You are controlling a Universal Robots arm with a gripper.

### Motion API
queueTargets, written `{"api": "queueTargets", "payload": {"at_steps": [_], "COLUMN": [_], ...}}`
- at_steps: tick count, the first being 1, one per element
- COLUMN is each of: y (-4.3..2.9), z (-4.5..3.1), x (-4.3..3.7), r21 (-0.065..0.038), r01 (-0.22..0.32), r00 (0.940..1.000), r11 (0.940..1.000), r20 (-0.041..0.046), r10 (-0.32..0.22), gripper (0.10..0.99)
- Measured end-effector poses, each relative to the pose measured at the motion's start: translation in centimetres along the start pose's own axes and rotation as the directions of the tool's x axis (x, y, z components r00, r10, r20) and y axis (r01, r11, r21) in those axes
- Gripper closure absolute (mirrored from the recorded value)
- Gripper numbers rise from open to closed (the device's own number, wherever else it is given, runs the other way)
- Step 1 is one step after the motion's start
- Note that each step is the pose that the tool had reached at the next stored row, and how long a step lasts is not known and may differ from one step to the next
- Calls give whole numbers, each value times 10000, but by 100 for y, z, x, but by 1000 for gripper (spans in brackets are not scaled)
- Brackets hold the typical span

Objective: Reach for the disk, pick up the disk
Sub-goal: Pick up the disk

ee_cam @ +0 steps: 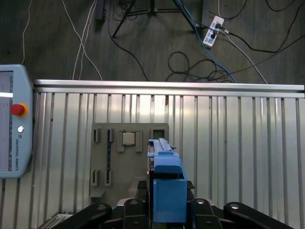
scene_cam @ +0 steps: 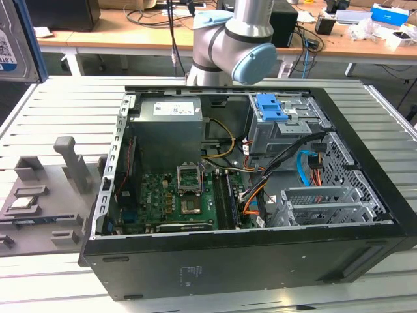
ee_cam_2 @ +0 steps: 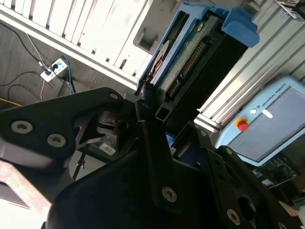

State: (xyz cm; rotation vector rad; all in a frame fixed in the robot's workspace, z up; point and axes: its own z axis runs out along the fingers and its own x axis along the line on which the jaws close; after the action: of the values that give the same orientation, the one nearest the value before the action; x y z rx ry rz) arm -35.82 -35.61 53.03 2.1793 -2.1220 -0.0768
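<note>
The gripper (ee_cam: pixel 167 192) has its black fingers (ee_cam_2: pixel 148 129) closed narrow on the disk (ee_cam: pixel 164 160), which stands on edge between them. Its bright blue bracket runs along the side facing the first wrist view. In the second wrist view the disk (ee_cam_2: pixel 190 52) shows its metal face, a row of connector pins and the blue bracket end. In the exterior view the disk (scene_cam: pixel 14 39) hangs high at the exterior view's left, silver with a barcode label and a blue edge, well clear of the table.

Below the disk lies the table (ee_cam: pixel 238 143), a bed of pale aluminium slats. A gray fixture plate (ee_cam: pixel 128 176) rests on it near one long edge, and a small square chip (ee_cam: pixel 127 138) sits in one of its pockets. A teach pendant (ee_cam: pixel 14 124) with a red button (ee_cam: pixel 17 109) sits near that same table edge, beside the fixture.

In the exterior view the fixture plate (scene_cam: pixel 39 189) occupies the table's side at the exterior view's left. An open black computer case (scene_cam: pixel 260 254) fills the middle of the table (scene_cam: pixel 58 111). A flat blue clip (scene_cam: pixel 270 107) lies on its drive cage. The arm (scene_cam: pixel 234 39) rises behind the case.

Past the table edge lies dark floor (ee_cam: pixel 143 43), strewn with loose cables and a white power strip (ee_cam: pixel 213 29). Wooden desks (scene_cam: pixel 130 36) with clutter line the back of the room.
</note>
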Motion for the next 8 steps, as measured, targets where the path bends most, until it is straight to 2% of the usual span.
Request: {"api": "queueTargets", "payload": {"at_steps": [8], "y": [-19], "z": [-143], "x": [4], "r21": [-92], "r01": [-1], "r00": [10000], "r11": [10000], "r20": [-36], "r10": [1], "gripper": [722]}}
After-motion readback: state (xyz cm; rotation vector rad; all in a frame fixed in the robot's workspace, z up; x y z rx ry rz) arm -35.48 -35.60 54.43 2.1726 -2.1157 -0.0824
